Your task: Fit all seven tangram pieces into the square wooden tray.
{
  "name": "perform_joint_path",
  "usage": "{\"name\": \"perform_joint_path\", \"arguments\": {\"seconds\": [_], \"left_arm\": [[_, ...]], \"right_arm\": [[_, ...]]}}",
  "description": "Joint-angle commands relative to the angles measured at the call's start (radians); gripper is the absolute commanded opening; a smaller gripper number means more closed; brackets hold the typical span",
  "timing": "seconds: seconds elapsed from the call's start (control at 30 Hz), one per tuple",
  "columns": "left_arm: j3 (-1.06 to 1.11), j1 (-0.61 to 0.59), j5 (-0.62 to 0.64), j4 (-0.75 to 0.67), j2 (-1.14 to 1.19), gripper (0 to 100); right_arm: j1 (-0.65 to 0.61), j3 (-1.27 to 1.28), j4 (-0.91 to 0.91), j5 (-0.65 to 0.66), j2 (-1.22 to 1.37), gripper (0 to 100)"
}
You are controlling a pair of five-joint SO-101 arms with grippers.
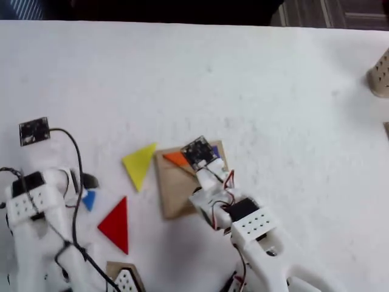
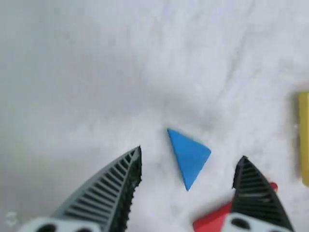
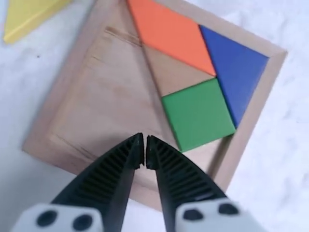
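Holds the left tool [image 2: 189, 155] spread wide, tips aimed down, close above the tabletop [image 1: 255, 79] near its front left corner. Holds the right tool [image 3: 145, 141] with fingers pressed together, tips aimed down, near the middle of the front edge. Stands the left arm [image 1: 30, 207] and the right arm [image 1: 255, 228] at the front edge, the right one slanting inward toward the far edge.

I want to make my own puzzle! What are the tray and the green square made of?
The tray looks like bare wood: pale tan with grain lines showing. The green square has flat, even, matte colour and no grain, so maybe painted wood or plastic; I cannot tell which.
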Motion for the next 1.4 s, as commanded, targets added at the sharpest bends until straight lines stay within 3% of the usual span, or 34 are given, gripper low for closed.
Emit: {"name": "perform_joint_path", "arguments": {"seconds": [0.0,0.27,0.43,0.6,0.87,1.07,1.37], "left_arm": [[-0.02,-0.004,-0.167,0.137,-0.191,21],[0.068,-0.004,-0.313,0.158,-0.223,21],[0.155,-0.005,-0.219,0.121,-0.223,21],[0.262,-0.004,-0.201,-0.017,-0.223,21],[0.261,-0.004,-0.133,-0.029,-0.222,21],[0.262,-0.005,0.008,-0.089,-0.222,21],[0.199,-0.008,0.066,-0.104,-0.064,21]], "right_arm": [[0.047,-0.009,0.007,0.018,-0.035,1.8],[0.266,-0.011,0.105,0.018,-0.036,1.8],[0.366,-0.011,0.185,0.018,-0.036,1.8],[0.429,-0.012,0.193,0.018,-0.059,1.8],[0.504,0.034,0.315,0.02,-0.274,1.8],[0.501,0.164,0.314,0.233,-0.45,1.8],[0.501,0.276,0.332,0.245,-0.682,1.8]]}}
